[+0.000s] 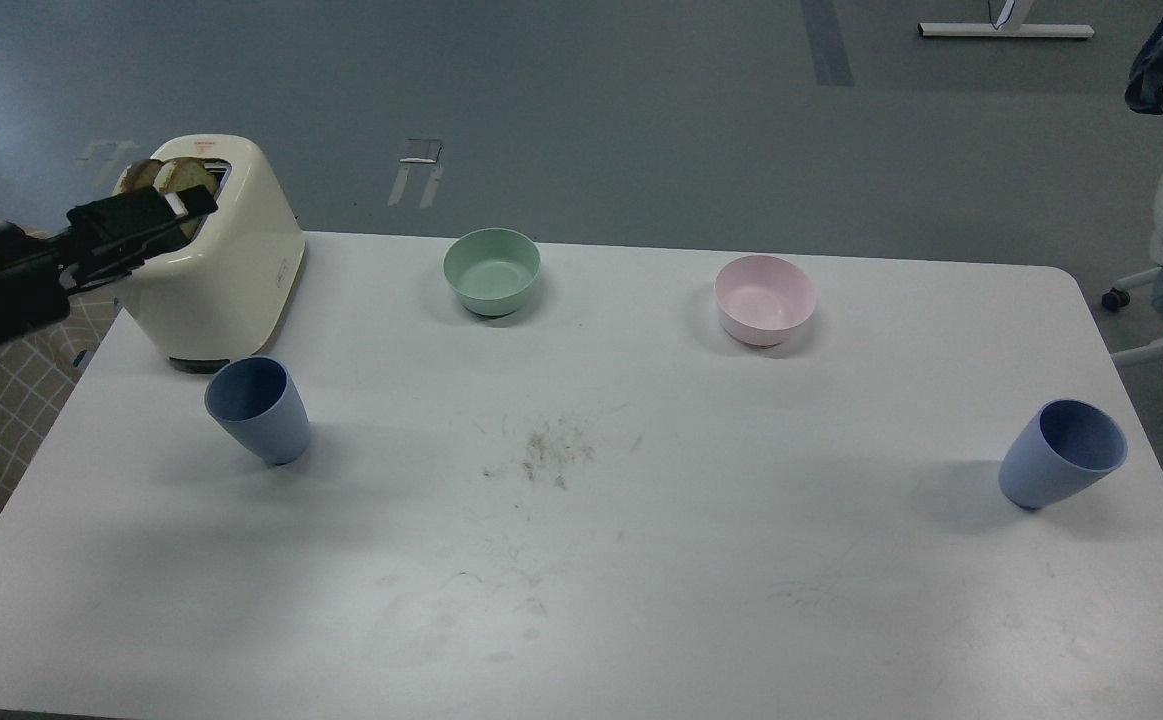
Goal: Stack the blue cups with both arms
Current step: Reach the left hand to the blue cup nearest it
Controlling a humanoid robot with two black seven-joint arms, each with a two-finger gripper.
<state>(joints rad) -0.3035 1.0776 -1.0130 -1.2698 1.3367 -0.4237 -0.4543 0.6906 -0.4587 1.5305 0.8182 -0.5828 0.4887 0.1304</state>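
The white table (581,600) is bare along its near edge apart from faint scuffs, and a patch of dark crumbs (551,450) lies near the middle. Past that stand the two blue cups, both upright and open-mouthed, well apart from each other: the left cup (259,410) just in front of the toaster, the right cup (1061,455) near the table's right edge. Neither is touched by anything.

The left arm (1,280) reaches in from the left edge, roughly level, above the table's left side. Its gripper (156,225) sits up against the top of the cream toaster (226,270), beside the bread slices (166,175) poking out of the slot — the fingers are dark and overlapping, so whether they are parted or closed cannot be told. The right arm is not in sight.

Farther back are a green bowl (492,271) and a pink bowl (765,299), apart from one another. Beyond the table lies grey floor (641,120) — a white stand base (1006,30) at top right.
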